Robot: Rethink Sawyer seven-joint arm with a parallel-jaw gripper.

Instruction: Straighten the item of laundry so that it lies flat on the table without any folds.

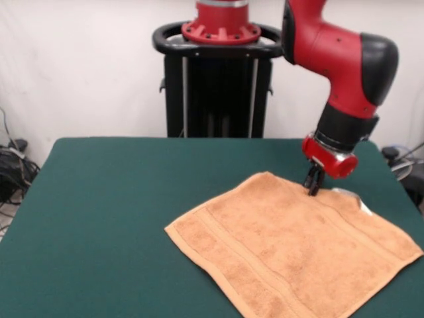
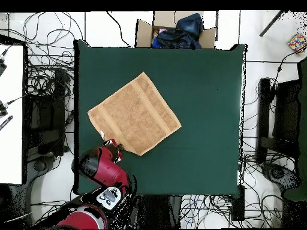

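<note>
The item of laundry, an orange-tan towel (image 1: 291,248) with woven border bands, lies spread out on the dark green table (image 1: 112,212), turned like a diamond. A small white tag (image 1: 361,203) shows at its far right edge. My gripper (image 1: 313,186) points down at the towel's far edge, fingers drawn together, tips touching or just above the cloth. I cannot tell whether any cloth is pinched. In the overhead view the towel (image 2: 135,114) lies in the table's (image 2: 204,120) left half, and the gripper (image 2: 113,144) is at its lower left edge.
A cardboard box (image 2: 174,30) with dark cloth in it stands just beyond the table's top edge in the overhead view. Cables cover the floor around the table. Broad bare felt lies to the towel's right in that view.
</note>
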